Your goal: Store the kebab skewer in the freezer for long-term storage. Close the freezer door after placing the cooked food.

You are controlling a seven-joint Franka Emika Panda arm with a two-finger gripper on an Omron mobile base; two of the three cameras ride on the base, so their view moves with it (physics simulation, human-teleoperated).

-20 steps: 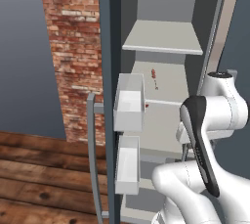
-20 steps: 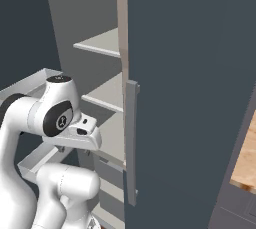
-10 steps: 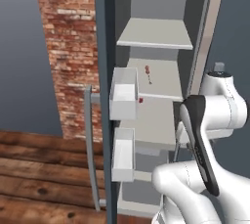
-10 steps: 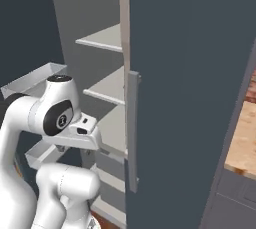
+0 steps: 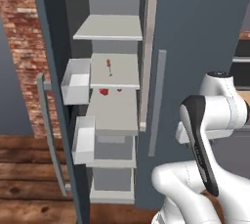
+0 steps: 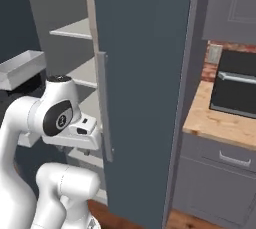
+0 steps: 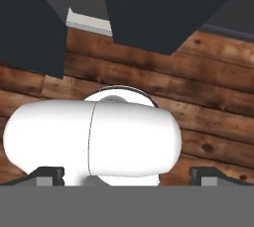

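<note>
Here the kebab skewer (image 5: 108, 66) lies on a freezer (image 5: 115, 71) shelf; the hand view shows the gripper (image 7: 127, 174) wide open, empty.

The tall slate-grey fridge-freezer unit (image 5: 195, 32) has white inner shelves (image 5: 110, 27). On one shelf lies a thin short stick threaded with small reddish-brown chunks (image 5: 109, 66); red objects lie on the next shelf down. The flat slate-grey freezer door (image 5: 53, 91) carries white bins (image 5: 76, 81) and a pale grey vertical bar handle (image 5: 49, 135). Behind stands a wall of red and brown bricks with pale mortar (image 5: 19, 37). The floor of dark brown wooden planks (image 7: 208, 97) shows knots. The light wood countertop (image 6: 220, 120) bears a black toaster oven (image 6: 234, 83) above grey panelled cabinets (image 6: 220, 183).
</note>
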